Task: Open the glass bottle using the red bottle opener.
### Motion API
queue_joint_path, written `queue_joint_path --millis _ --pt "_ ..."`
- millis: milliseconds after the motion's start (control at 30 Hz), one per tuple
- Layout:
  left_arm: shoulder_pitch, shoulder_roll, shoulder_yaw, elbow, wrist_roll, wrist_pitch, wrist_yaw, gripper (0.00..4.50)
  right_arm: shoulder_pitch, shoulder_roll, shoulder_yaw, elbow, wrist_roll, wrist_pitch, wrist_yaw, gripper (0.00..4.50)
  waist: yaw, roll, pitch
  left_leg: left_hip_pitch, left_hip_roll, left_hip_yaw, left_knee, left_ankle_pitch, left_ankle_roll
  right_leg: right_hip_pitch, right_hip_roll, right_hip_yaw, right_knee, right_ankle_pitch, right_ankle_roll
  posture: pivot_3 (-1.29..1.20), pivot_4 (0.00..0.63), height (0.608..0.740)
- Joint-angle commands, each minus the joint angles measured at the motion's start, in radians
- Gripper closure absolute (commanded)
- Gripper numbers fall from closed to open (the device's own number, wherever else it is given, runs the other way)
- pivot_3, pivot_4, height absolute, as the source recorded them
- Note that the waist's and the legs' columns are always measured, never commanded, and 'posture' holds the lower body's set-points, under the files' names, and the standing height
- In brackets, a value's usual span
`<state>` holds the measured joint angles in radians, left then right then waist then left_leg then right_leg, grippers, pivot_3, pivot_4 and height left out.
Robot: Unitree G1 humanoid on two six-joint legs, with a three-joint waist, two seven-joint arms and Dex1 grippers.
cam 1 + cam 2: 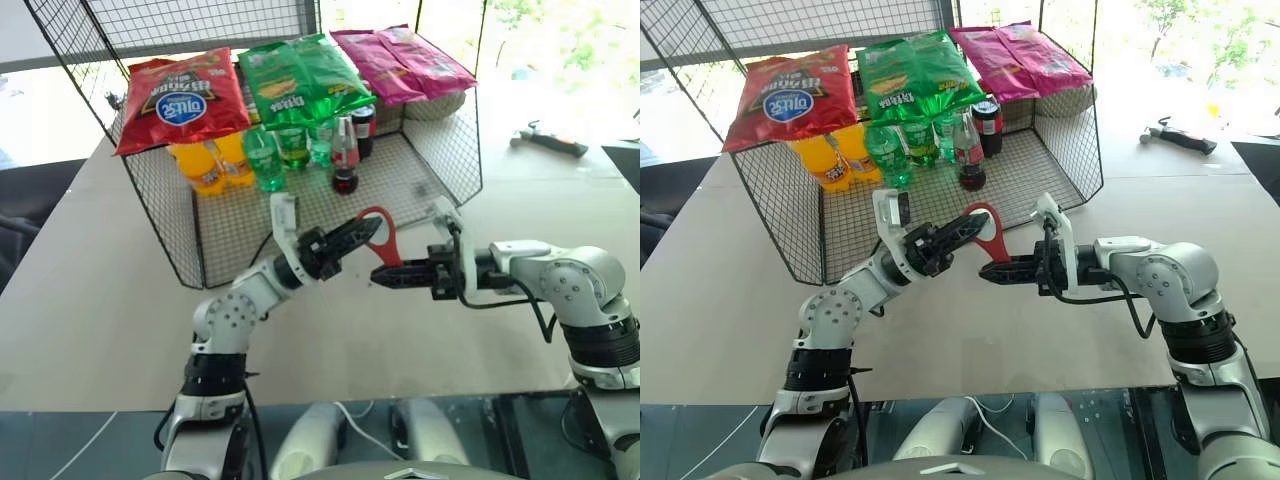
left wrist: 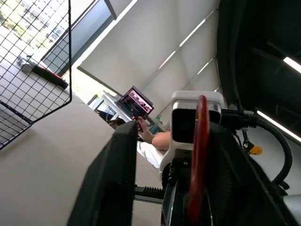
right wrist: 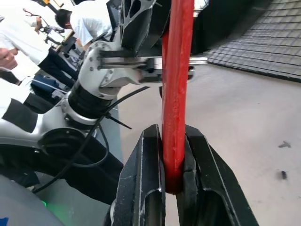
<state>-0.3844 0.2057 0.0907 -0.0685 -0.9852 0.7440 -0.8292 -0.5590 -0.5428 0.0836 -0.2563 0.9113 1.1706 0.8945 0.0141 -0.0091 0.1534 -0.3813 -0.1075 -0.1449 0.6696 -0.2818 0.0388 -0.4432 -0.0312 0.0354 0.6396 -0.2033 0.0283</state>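
The right gripper [image 1: 383, 277] is clamping the slim red bottle opener [image 1: 383, 238]; the left gripper [image 1: 362, 234] is standing parted beside it. The small clear glass bottle [image 1: 345, 156], far inside the wire basket [image 1: 440, 150], is waiting capped and untouched.

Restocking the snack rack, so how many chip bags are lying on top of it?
3 across the rack's top: red bag left, green bag middle, pink bag right. More may be hidden.

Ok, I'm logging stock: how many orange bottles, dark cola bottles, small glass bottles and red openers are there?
orange bottles: 2
dark cola bottle: 1
glass bottle: 1
red bottle opener: 1
Total: 5
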Motion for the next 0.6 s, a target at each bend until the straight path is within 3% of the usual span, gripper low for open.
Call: queue_joint_path --millis 33,67,100,300,367,500,600 --pt "-0.005 -0.021 0.039 -0.012 0.003 -0.053 0.027 0.54 0.019 -0.014 -0.038 -0.048 0.022 -0.015 -0.002 4.5 0.001 0.0 0.0 0.0 0.0 0.0 0.0 0.0 0.0 0.0 0.0 0.0 0.0 0.0 0.0 0.0 0.15 0.735" --pt "-0.004 -0.022 0.049 -0.019 -0.012 -0.05 0.023 0.1 0.032 -0.023 -0.044 -0.052 0.015 -0.019 -0.007 4.5 0.001 0.0 0.0 0.0 0.0 0.0 0.0 0.0 0.0 0.0 0.0 0.0 0.0 0.0 0.0 0.0 0.15 0.735" --pt "-0.003 -0.024 0.057 -0.026 -0.021 -0.051 0.02 0.02 0.048 -0.033 -0.053 -0.055 0.009 -0.024 -0.011 4.5 0.002 -0.001 0.0 0.0 0.0 0.0 0.0 0.0 0.0 0.0 0.0 0.0 0.0 0.0 0.0 0.0 0.15 0.735" --pt "0.003 -0.057 0.1 -0.07 -0.003 -0.154 0.016 0.02 0.179 -0.062 -0.184 -0.06 -0.038 -0.095 -0.125 4.5 0.002 -0.002 -0.001 0.0 0.0 0.001 0.0 0.0 0.0 0.0 0.0 0.001 0.001 0.0 0.0 0.0 0.15 0.735" --pt "-0.023 -0.105 0.133 -0.048 0.085 -0.32 0.057 0.02 0.215 -0.061 -0.215 -0.051 -0.089 -0.148 -0.176 4.5 0.003 -0.002 -0.001 0.0 0.0 0.002 0.001 0.0 0.0 0.0 0.0 0.002 0.001 0.0 0.0 0.0 0.15 0.735" --pt "-0.071 -0.098 0.068 0.082 0.389 -0.596 0.123 0.02 0.245 -0.016 -0.262 -0.008 -0.257 -0.363 -0.31 4.5 0.006 -0.003 -0.002 0.002 0.0 0.003 0.001 0.001 -0.001 0.001 0.0 0.002 0.002 0.0 0.0 0.0 0.15 0.735" --pt "-0.121 -0.101 0.039 0.206 0.533 -0.728 0.18 0.02 0.222 0.043 -0.275 -0.01 -0.347 -0.502 -0.398 4.5 0.005 -0.003 -0.002 0.003 0.0 0.005 0.0 0.001 -0.001 0.0 0.0 0.005 0.003 0.001 0.001 0.0 0.15 0.735"
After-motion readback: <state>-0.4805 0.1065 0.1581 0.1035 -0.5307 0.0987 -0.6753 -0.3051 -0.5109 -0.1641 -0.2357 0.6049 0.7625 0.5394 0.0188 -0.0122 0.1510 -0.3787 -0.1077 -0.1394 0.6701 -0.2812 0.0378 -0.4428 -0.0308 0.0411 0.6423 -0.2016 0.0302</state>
